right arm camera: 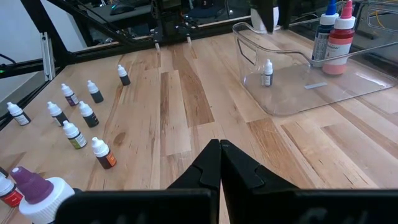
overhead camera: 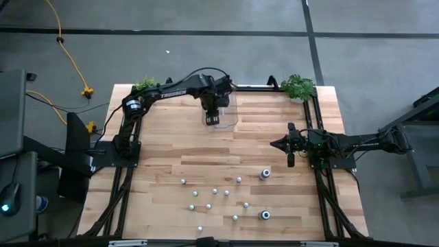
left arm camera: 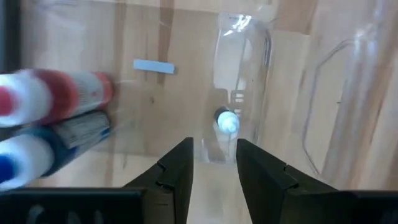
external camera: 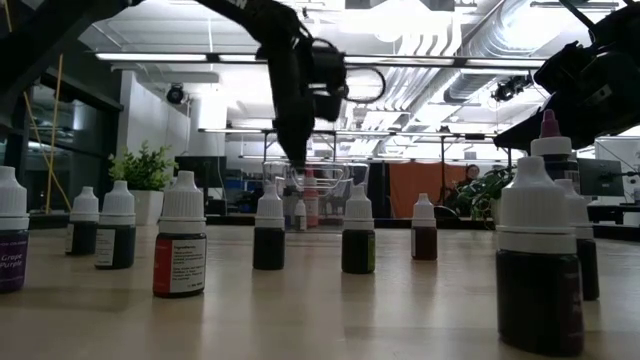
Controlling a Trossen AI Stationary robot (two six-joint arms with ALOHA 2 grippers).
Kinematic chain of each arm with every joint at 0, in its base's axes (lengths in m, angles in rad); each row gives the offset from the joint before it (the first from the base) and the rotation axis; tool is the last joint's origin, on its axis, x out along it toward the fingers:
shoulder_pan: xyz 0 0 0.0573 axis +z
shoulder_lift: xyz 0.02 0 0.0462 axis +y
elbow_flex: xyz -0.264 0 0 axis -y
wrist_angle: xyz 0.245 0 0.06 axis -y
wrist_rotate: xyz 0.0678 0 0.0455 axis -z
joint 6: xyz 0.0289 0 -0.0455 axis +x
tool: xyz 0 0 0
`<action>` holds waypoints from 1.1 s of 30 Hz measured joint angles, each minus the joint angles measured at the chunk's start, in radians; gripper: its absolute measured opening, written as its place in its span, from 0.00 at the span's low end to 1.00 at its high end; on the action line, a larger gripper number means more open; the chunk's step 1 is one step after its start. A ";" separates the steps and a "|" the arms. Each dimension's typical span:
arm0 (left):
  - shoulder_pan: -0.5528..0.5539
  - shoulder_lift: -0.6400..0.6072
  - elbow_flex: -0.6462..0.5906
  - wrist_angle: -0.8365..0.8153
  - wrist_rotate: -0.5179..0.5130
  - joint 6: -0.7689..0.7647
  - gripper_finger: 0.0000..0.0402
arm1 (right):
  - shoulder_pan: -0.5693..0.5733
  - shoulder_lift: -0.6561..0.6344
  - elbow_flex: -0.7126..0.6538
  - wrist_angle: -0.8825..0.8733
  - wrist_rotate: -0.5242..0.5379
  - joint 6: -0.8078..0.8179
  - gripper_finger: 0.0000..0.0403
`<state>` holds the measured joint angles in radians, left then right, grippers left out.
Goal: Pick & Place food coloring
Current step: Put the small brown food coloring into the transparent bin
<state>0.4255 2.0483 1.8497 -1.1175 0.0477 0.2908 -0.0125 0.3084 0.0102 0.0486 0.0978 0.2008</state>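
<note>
**A:** Three bottles sit inside the clear bin (right arm camera: 298,81) as far as you can see: one small bottle (left arm camera: 227,120) standing upright on its floor, plus a red-bodied bottle (left arm camera: 56,96) and a blue-bodied bottle (left arm camera: 50,146) at one end of the bin.

**B:** So what is your left gripper (left arm camera: 214,168) doing?

**A:** It hangs directly over the bin at the far side of the table (overhead camera: 274,147), its fingers a narrow gap apart and holding nothing. The small bottle stands just below that gap, clear of both fingers, so you can judge that one as delivered.

**B:** And your right gripper (right arm camera: 219,165)?

**A:** Parked at the right edge of the table, fingers pressed together, nothing between them.

**B:** How much is left?

**A:** Most of it. From above you can count about a dozen small bottles (overhead camera: 214,191) scattered on the near half of the table, well apart from the bin. Two of them look slightly larger: one (overhead camera: 265,174) toward the right side and another (overhead camera: 265,215) nearer the front edge. From table height they all stand upright with caps on, so each should be a plain top grasp.

**B:** Your estimate?

**A:** Early in the job, by my judgement; you have many trips ahead.
</note>
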 joint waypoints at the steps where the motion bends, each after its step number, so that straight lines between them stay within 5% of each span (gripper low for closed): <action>1: 0.000 0.000 0.027 -0.029 -0.002 0.000 0.29 | 0.000 0.000 0.000 0.000 0.000 0.000 0.00; 14: 0.000 -0.039 0.284 -0.381 0.082 -0.055 0.29 | 0.000 0.000 0.000 0.000 0.000 0.000 0.00; 26: 0.013 -0.268 0.251 -0.428 0.076 -0.106 0.29 | 0.000 0.000 0.000 0.000 0.000 0.000 0.00; 33: 0.013 -0.458 0.023 -0.379 0.075 -0.160 0.29 | 0.000 0.000 0.000 0.000 0.000 0.000 0.00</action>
<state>0.4381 1.5907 1.8728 -1.4966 0.1223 0.1311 -0.0127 0.3084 0.0101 0.0486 0.0978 0.2008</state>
